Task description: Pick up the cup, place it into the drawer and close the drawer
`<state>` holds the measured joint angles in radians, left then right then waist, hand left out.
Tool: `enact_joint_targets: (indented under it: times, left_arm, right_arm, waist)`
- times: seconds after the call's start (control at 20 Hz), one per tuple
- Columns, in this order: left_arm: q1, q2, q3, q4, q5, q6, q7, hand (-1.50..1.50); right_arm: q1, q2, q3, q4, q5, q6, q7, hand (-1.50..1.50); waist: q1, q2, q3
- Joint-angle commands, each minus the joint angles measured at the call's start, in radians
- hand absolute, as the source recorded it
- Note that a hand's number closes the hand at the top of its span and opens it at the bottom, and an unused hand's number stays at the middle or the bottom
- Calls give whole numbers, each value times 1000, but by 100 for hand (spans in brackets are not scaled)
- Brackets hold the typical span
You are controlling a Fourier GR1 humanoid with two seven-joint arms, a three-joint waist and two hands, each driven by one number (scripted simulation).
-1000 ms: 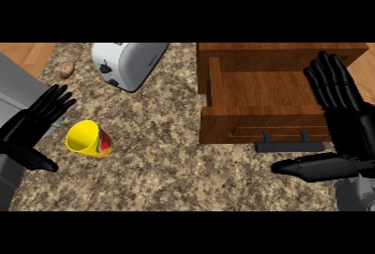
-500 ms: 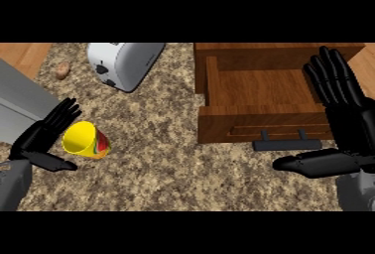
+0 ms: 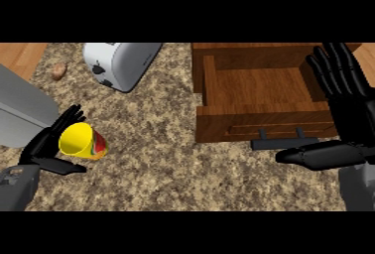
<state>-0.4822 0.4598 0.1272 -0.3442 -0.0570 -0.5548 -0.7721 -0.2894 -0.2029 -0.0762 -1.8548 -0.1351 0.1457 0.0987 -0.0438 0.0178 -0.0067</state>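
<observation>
- one yellow cup [image 3: 81, 141] is standing upright on the counter [image 3: 161, 168], well left of the one open drawer [image 3: 260, 96].
- bare counter is lying between them.
- left hand [image 3: 50, 149] is cupping it, fingers straight, thumb underneath.
- right hand [image 3: 338, 106] is resting open at the drawer's right edge, holding nothing.
- one toaster [image 3: 117, 62] is sitting left of the drawer's back.

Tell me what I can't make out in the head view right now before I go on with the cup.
- Cup: it hides part of the left hand; contact cannot be told.
- Drawer: its right wall is covered by the right hand.
- Drawer handle: its right end is hidden behind the right hand's thumb.
- Toaster: its top is cut off by the upper edge.
- Small brown object: too small to identify.
</observation>
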Motion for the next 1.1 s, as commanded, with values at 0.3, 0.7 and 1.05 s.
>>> enact_joint_targets:
  times: [0.3,0.7,1.05]
  left_arm:
    - [12,-38,-27,75,-31,-67,-222,-150]
    - [-19,-87,-55,96,-53,-32,-253,-150]
    - [-45,-91,-55,110,-33,-119,-250,-150]
  right_arm:
    - [-16,-6,-6,-6,-9,8,6,-150]
    - [-13,5,9,-2,12,-3,13,-150]
    - [-15,-9,-20,26,-25,24,-2,-150]
  waist:
    - [-11,5,-3]
    - [-16,7,-3]
    - [-15,9,-2]
